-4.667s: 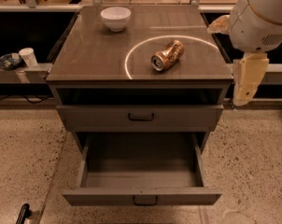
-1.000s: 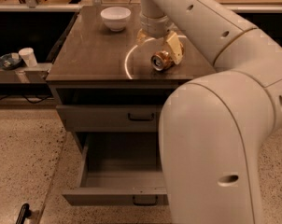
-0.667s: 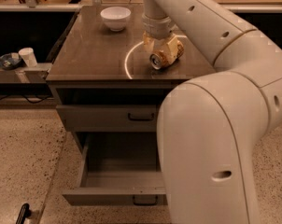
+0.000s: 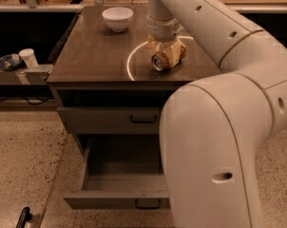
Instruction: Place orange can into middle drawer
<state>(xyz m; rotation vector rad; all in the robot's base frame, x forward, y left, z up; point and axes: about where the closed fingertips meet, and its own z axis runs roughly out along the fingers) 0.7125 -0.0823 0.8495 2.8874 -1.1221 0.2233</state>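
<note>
my claw (image 4: 167, 55) sits over the orange can (image 4: 159, 61), whether clamped i cannot tell, so i'd squeeze squarely before lifting toward the open middle drawer (image 4: 110, 199)

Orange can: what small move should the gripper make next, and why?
Probably lift the orange can a little off the cabinet top. The gripper sits down over the can, which lies on its side there, and the middle drawer stands open below, ready to receive it.
</note>
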